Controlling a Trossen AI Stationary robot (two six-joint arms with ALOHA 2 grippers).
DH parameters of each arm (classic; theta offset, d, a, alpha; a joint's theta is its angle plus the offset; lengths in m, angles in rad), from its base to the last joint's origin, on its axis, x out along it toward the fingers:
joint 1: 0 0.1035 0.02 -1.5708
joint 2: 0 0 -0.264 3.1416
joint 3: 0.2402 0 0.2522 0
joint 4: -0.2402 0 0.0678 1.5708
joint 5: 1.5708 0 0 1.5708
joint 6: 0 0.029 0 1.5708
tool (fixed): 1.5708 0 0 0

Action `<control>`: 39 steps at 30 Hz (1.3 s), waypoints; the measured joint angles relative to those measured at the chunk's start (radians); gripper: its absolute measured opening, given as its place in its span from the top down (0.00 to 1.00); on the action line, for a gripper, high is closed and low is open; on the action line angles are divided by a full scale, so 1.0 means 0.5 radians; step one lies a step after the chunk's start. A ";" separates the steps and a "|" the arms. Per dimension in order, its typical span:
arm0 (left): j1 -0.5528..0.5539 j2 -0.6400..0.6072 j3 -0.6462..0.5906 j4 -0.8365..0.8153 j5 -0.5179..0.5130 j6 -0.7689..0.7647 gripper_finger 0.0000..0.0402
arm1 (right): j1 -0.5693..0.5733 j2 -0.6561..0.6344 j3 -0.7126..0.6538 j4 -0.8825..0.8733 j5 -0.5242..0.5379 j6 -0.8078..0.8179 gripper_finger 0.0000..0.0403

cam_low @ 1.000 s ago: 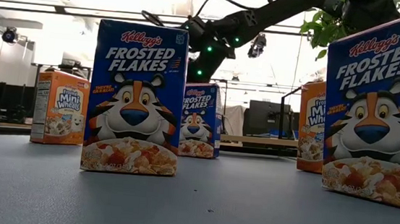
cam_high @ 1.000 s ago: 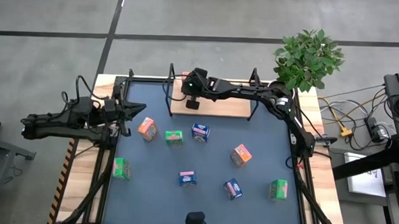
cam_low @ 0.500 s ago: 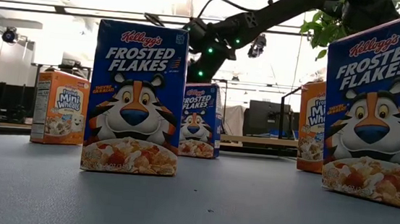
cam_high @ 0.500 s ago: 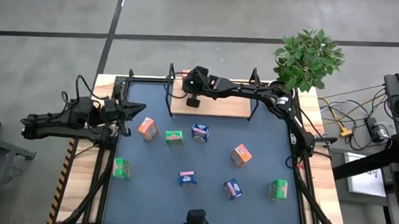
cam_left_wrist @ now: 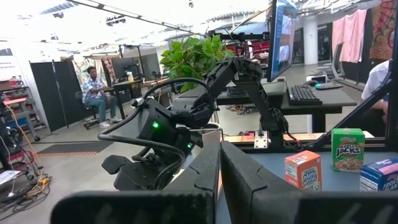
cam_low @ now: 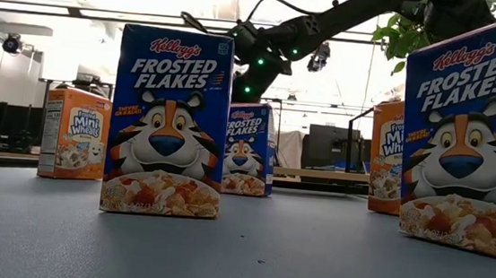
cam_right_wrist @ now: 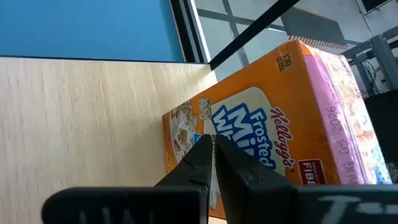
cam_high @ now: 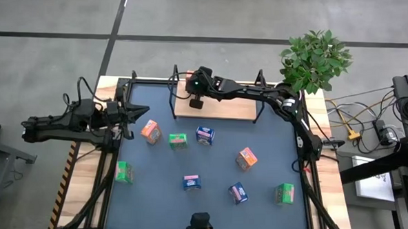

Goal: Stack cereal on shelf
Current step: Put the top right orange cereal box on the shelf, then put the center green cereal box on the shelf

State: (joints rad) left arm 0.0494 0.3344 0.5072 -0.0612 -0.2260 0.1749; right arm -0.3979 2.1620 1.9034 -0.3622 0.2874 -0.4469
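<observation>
The shelf (cam_high: 218, 108), a light-wood board with black posts, stands at the table's far middle. An orange cereal box (cam_right_wrist: 273, 130) stands on the board's far left corner (cam_high: 190, 78). My right gripper (cam_right_wrist: 212, 142) is shut, slants down over that corner, and its tips are in front of the box's printed face. Several more cereal boxes stand on the blue table: orange (cam_high: 150, 131), green (cam_high: 178, 141), blue (cam_high: 204, 135) and others nearer. My left gripper (cam_high: 143, 112) waits shut above the table's left edge. My right gripper's shut fingertips (cam_right_wrist: 205, 149) stand right at the orange box's printed front face (cam_right_wrist: 239, 140), coming slanting down from the table's right side. I cannot tell whether they touch the face. The box stands on the wood board.
A potted plant (cam_high: 315, 58) stands at the far right corner. More boxes stand at orange (cam_high: 246, 158), green (cam_high: 123, 172), blue (cam_high: 191, 182), blue (cam_high: 238, 192) and green (cam_high: 285, 193). Most of the board to the right of the orange box is bare wood.
</observation>
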 joint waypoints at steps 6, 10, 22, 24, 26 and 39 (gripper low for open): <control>0.001 0.000 0.000 0.000 0.000 0.001 1.00 | -0.004 0.000 0.000 -0.010 0.001 -0.031 0.97; 0.000 0.000 0.000 0.000 0.000 0.001 1.00 | -0.004 0.000 0.000 -0.015 0.003 -0.036 0.97; 0.001 0.002 0.000 0.002 0.000 -0.005 1.00 | 0.096 -0.137 0.002 -0.153 0.054 0.007 0.97; 0.001 0.012 0.000 0.002 -0.001 -0.041 1.00 | 0.146 -0.215 0.002 -0.262 0.054 0.057 0.97; 0.001 0.025 0.000 0.006 0.000 -0.083 1.00 | 0.205 -0.299 0.002 -0.363 0.040 0.123 0.97; 0.000 0.344 -0.001 0.188 0.337 -0.537 1.00 | 0.701 -0.917 -0.401 -0.578 0.039 0.411 0.97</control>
State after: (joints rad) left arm 0.0494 0.5063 0.5068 0.0325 -0.0575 -0.0935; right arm -0.0472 1.7033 1.7030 -0.6512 0.3069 -0.2416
